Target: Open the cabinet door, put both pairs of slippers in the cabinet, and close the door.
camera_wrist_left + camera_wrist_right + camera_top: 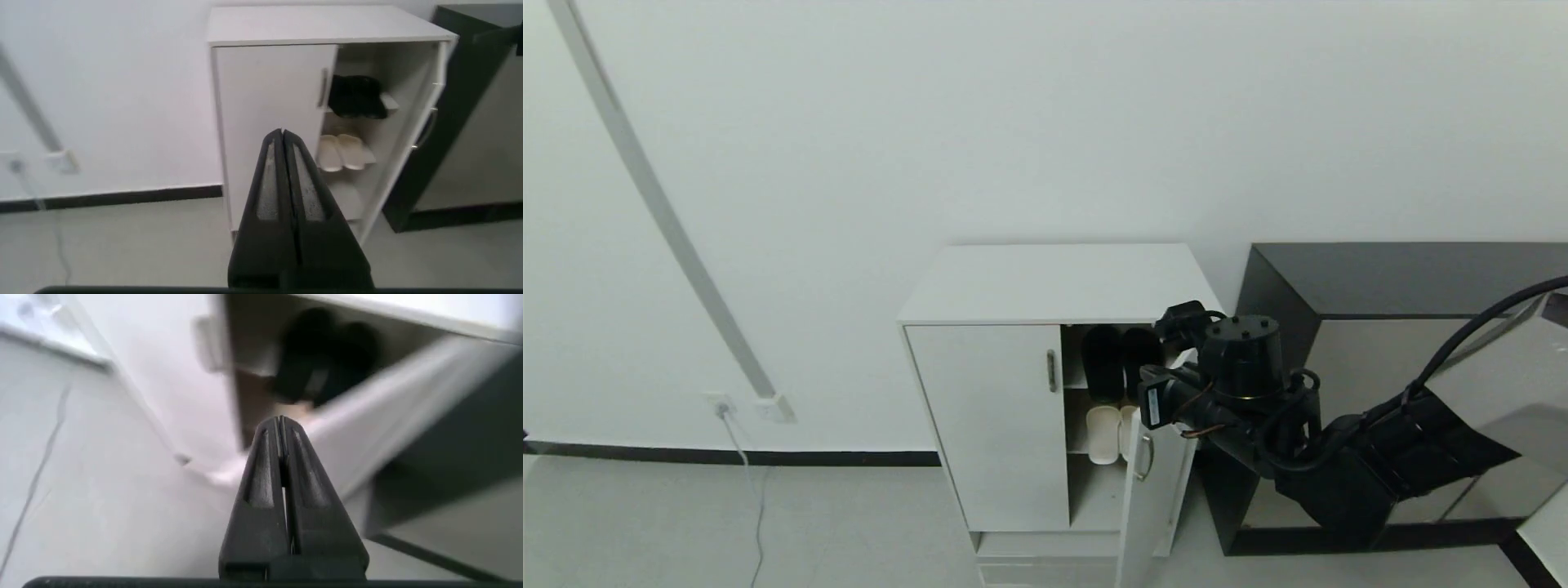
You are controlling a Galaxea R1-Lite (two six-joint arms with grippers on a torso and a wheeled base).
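Observation:
The white cabinet (pixel 1054 282) stands against the wall with its left door (pixel 988 416) shut and its right door (pixel 1147 498) swung out. Black slippers (pixel 1119 359) lie on the upper shelf, and white slippers (pixel 1104 433) on the shelf below. My right gripper (pixel 1183 317) is shut and empty beside the top of the open door, in front of the upper shelf. In the right wrist view the shut gripper (pixel 282 425) points at the door edge (pixel 409 416) and the black slippers (pixel 327 359). My left gripper (pixel 282 135) is shut and empty, well back from the cabinet (pixel 327 24).
A black sideboard (pixel 1405 278) stands close to the right of the cabinet, just behind the open door. On the left wall a socket (pixel 719 404) has a cable hanging to the floor. Bare floor (pixel 768 523) lies before and left of the cabinet.

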